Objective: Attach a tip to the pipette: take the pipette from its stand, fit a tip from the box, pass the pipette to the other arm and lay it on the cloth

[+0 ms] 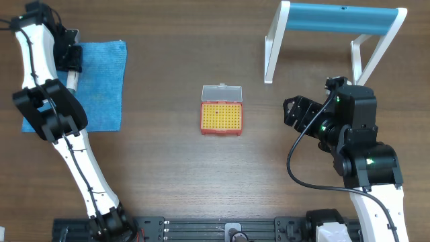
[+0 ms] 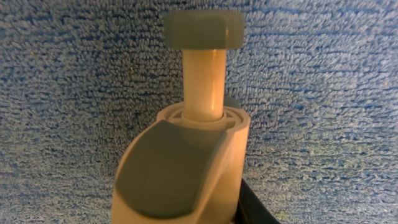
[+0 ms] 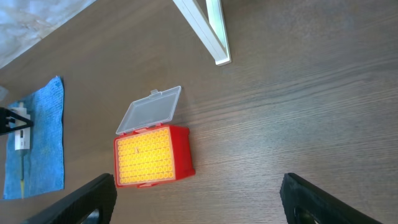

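- Top view: the left gripper (image 1: 67,57) is over the blue terry cloth (image 1: 107,74) at the far left. The white plastic pipette (image 1: 70,82) is beneath it, its long axis running along the cloth's long side. The right gripper (image 1: 295,111) is well apart, beyond the red tip box (image 1: 222,119) with its clear lid thrown back, so the left arm is much the nearer. The white stand (image 1: 336,17) with its blue bar is empty.
- Left wrist view: the pipette's cream head and grey plunger button (image 2: 204,28) sit close before the camera, with the cloth's pile right behind. This gripper is still clamped on the pipette. I cannot tell whether the pipette touches the cloth.
- Right wrist view: the right gripper's (image 3: 196,202) fingers are spread wide, with the open red tip box and bare wooden table (image 3: 298,124) between them. Far off, the pipette carries a yellow tip (image 3: 22,183) that points back toward the arms' bases, the plunger away from them. To my eye, only the release is left.
- I can read no label or writing anywhere.
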